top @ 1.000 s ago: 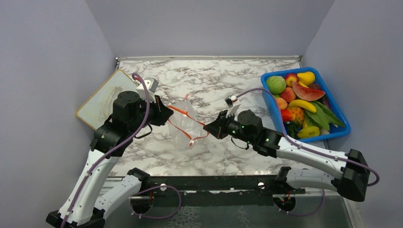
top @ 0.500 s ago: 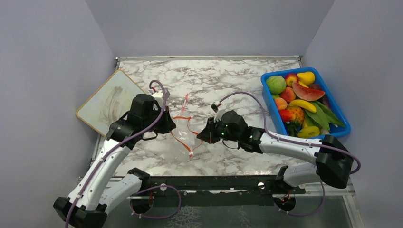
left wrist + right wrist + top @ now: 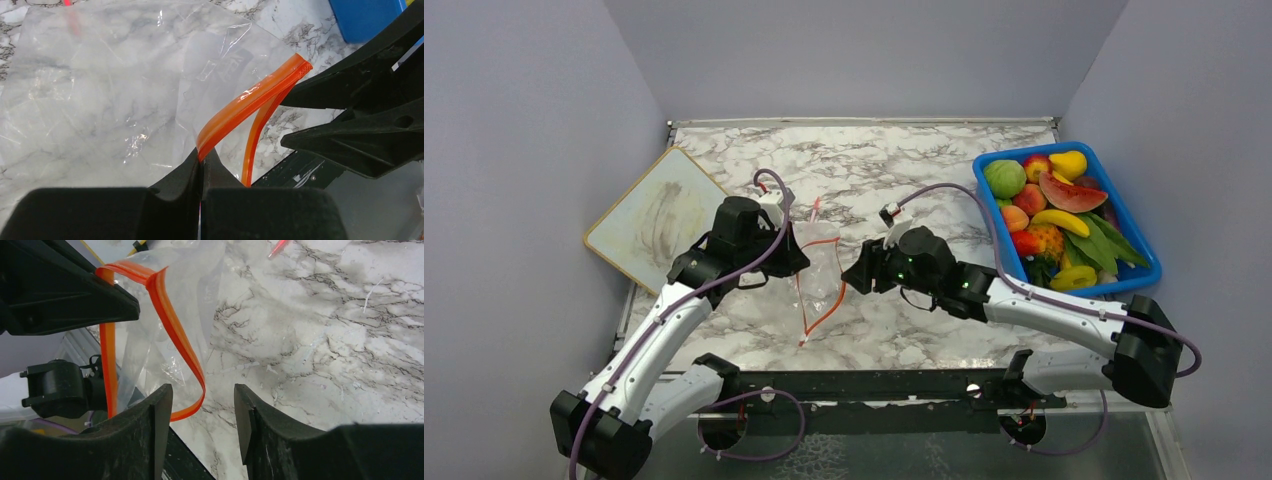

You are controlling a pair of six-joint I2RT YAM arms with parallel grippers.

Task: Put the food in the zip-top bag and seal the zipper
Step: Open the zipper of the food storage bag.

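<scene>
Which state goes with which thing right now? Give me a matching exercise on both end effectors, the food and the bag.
Things:
1. left end effector
2. right end effector
3. food
4. zip-top bag

States:
A. piled in the blue bin
B. open, jaws apart
C. clear, no food inside
D. shut on the zipper

Pairs: 1-D, 2-B, 3-A, 4-C
</scene>
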